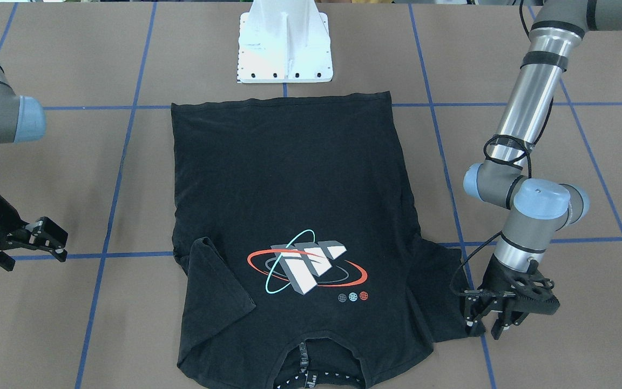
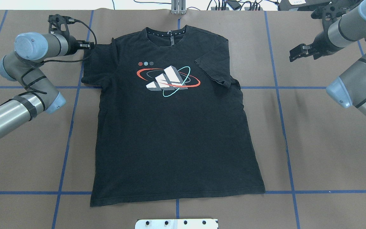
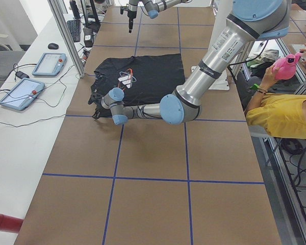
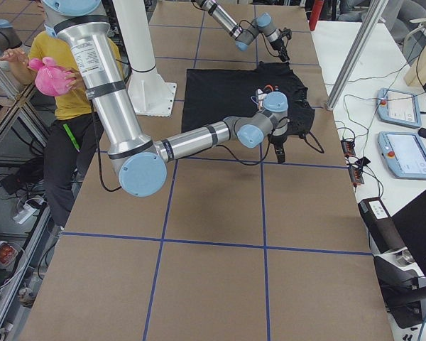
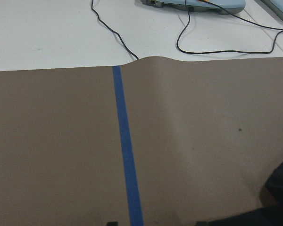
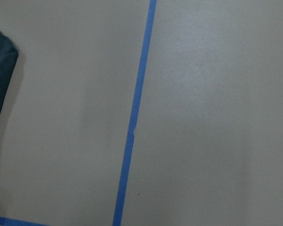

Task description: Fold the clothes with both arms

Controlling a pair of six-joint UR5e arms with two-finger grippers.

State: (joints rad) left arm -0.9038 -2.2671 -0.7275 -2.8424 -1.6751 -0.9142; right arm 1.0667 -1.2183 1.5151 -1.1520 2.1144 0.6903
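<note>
1. Left gripper [image 1: 484, 329]: jaws are seen parted, set low at the outer edge of the left sleeve [image 1: 440, 281]. Nothing is gripped, and contact cannot be confirmed.
2. Right gripper [image 1: 61, 246]: jaws are parted and empty, held well apart from the T-shirt [image 1: 289, 178].
3. T-shirt is laid flat, print up, on the table [image 1: 559, 135]. The right sleeve [image 1: 216, 286] is folded onto the chest.
4. Step judged in hand: the left-sleeve fold. The hem must be pinched and carried inward.

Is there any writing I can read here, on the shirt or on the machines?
Nothing here can be read.
shirt print: shapes only, no letters.
collar marks: too small.
left arm sticker: blurred.
right arm sticker: blurred.
</note>
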